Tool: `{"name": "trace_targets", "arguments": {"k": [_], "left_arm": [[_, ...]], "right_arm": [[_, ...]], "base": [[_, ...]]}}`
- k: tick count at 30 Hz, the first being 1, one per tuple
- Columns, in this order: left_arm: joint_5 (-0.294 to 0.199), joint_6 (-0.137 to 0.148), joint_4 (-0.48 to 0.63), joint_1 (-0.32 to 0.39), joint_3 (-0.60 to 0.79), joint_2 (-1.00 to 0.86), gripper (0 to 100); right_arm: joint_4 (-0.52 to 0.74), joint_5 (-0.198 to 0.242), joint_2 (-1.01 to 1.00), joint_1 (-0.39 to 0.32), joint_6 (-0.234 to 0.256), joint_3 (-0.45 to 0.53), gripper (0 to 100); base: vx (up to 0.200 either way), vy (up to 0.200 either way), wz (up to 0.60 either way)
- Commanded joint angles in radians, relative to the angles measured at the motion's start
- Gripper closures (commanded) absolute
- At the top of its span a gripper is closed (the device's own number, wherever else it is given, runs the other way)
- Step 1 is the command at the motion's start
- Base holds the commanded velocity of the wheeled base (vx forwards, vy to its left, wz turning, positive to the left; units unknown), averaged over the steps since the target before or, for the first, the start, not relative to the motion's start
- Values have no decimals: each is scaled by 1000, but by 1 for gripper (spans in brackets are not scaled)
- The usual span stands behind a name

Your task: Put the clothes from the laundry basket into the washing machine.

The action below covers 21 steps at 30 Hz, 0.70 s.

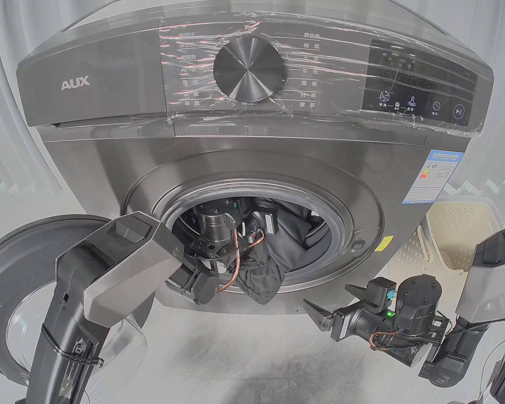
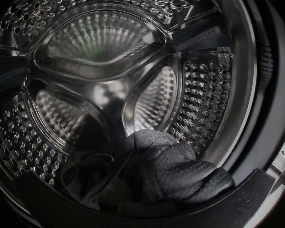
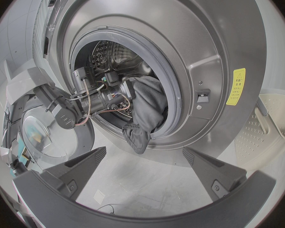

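The grey washing machine [image 1: 252, 158] stands with its round opening uncovered. A dark garment [image 1: 266, 270] lies half inside, one end hanging out over the lower rim [image 3: 139, 136]. My left gripper [image 1: 255, 223] is inside the opening, right against the garment, its tip hidden by the cloth. In the left wrist view the garment [image 2: 167, 171] is bunched at the bottom front of the steel drum [image 2: 101, 48]. My right gripper [image 1: 336, 304] hangs open and holds nothing, low in front of the machine, right of the opening; its fingers [image 3: 85, 162] point at the machine.
The machine's door [image 1: 17, 287] is swung wide to the left, behind my left arm. A cream laundry basket [image 1: 460, 237] stands on the floor to the machine's right, beside my right arm. Bare grey floor [image 1: 235, 354] lies in front.
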Motion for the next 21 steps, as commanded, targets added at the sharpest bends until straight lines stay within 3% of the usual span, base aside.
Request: {"name": "trace_targets", "arguments": {"k": [1,8,15,16,21], "left_arm": [[76,-1,86,26,-233,117,100],[140,-3,163,52,-426,179,100],[145,-10,172,57,-423,176,100],[145,-10,172,57,-422,174,0],[145,-33,174,50,-360,146,0]], "right_arm": [[-1,0,2,-1,2,0,0],[-1,0,6,-1,4,0,0],[-1,0,6,-1,4,0,0],[-1,0,4,-1,4,0,0],[-1,0,2,-1,4,1,0]], "base": [[0,0,0],[0,0,0],[0,0,0],[0,0,0],[0,0,0]]}}
